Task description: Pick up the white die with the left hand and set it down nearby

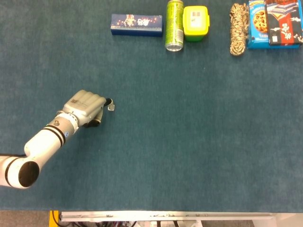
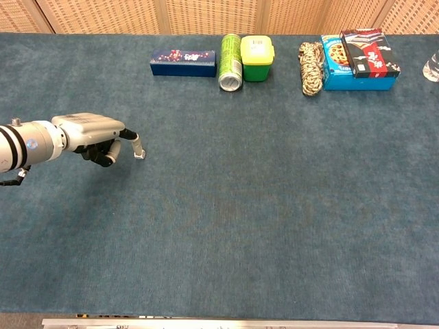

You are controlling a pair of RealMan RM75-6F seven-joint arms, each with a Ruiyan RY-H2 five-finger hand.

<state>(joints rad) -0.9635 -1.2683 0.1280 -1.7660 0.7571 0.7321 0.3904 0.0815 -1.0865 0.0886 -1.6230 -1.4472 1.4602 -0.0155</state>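
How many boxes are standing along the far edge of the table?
3. A long dark blue box at the left of the row, and at the right end a light blue cookie box with a dark box lying on it. More may lie outside the frame.

Even, soft overhead light, faint shadows, sharp focus, no glare

I see table [image 1: 189, 142] covered in deep teal-blue cloth. Left hand [image 1: 86, 108] pale grey, fingers black near the palm; arm white with black bands. Die [image 1: 111, 107] white. Long box [image 1: 137, 24] navy with small pale motifs. Can [image 1: 174, 26] lime green. Tub [image 1: 196, 21] yellow-green. Rope [image 1: 238, 28] tan-brown mottled. Cookie box [image 1: 259, 28] blue; packet [image 1: 284, 21] black-red.
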